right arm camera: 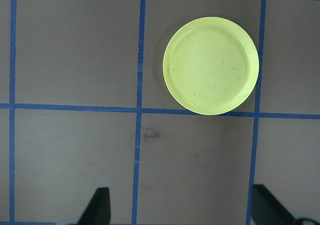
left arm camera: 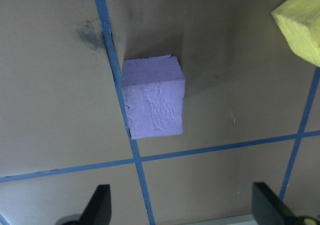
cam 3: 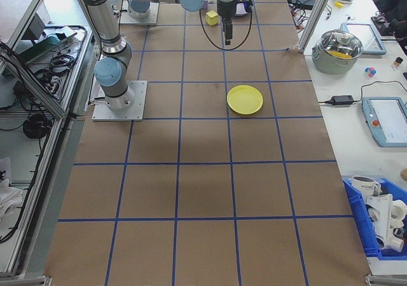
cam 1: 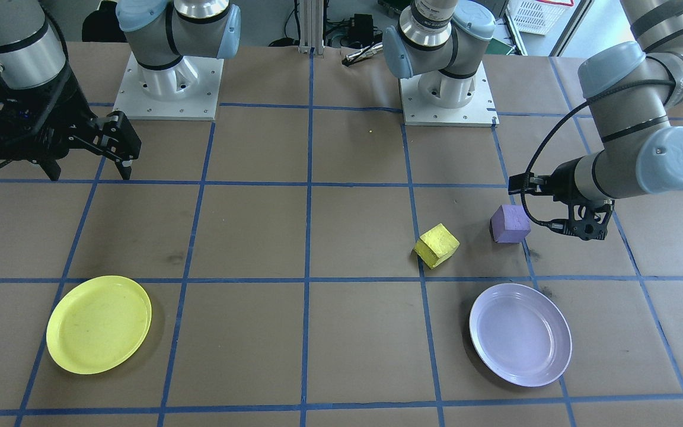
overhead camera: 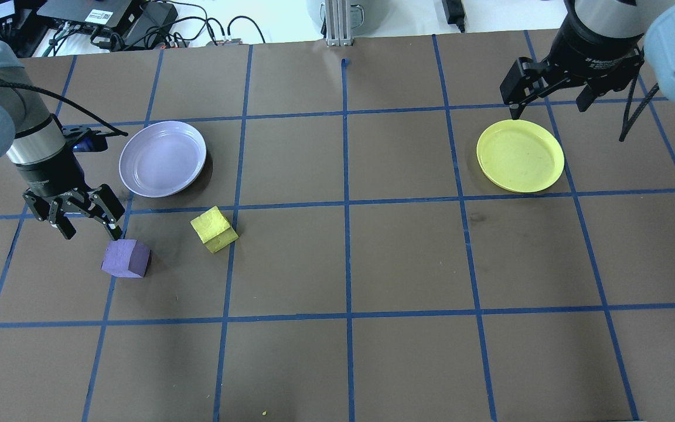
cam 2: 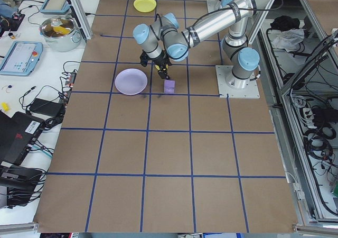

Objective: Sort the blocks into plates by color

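Left gripper: my left gripper [overhead camera: 82, 218] hangs with fingers spread wide and holds nothing, just beside the purple block [overhead camera: 126, 258].
Right gripper: my right gripper [overhead camera: 550, 94] is also open and empty, high above the table near the yellow plate [overhead camera: 520, 155].
Purple block: it lies on the table toward my left end, near the lavender plate [overhead camera: 163, 158] and on a blue tape line [left arm camera: 116, 75].
Yellow block: the yellow block [overhead camera: 214, 229] sits close beside it, not touching, turned a little to the grid.
Handling: the cubes look stiff and light, with rough paint, so I think they will not slip; I would take two flat opposite faces.
Surface: brown paper [overhead camera: 408, 258], flat and matte, with some dark scuffs.
Room: cables and devices lie beyond the far edge; a pot and tablets stand on the side benches.
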Controlling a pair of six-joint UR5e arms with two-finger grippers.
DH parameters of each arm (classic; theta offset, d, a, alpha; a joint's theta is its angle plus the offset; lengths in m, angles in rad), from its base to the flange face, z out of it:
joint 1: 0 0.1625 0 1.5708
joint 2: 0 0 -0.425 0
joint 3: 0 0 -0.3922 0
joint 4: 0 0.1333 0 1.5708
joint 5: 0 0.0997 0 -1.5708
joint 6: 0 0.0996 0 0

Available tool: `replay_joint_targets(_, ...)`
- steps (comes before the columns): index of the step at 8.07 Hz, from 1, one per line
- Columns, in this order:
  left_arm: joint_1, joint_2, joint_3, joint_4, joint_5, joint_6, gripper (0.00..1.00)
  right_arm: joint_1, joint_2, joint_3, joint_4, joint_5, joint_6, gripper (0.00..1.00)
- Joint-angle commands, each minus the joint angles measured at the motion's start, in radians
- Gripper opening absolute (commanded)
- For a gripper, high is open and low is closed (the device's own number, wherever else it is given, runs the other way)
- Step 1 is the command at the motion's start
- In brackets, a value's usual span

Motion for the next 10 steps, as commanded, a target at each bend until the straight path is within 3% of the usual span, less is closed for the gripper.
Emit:
replay_joint_targets(1, 0.008, -0.062, -0.05, 0.022, 0.039, 0.011, 1.0, 0.0, 0.0, 0.0, 0.0, 0.002, 0.0, 1.0)
replay_joint_targets(3, 0.011, -0.124, -0.061, 0.13, 0.044, 0.019, 1.0, 0.001, -0.001, 0.002, 0.001, 0.011, 0.001, 1.0)
replay_joint_targets(10, 0.005, -0.181, -0.061, 0.143, 0.038, 0.007, 1.0, 0.0, -0.001, 0.002, 0.001, 0.008, 0.0, 1.0)
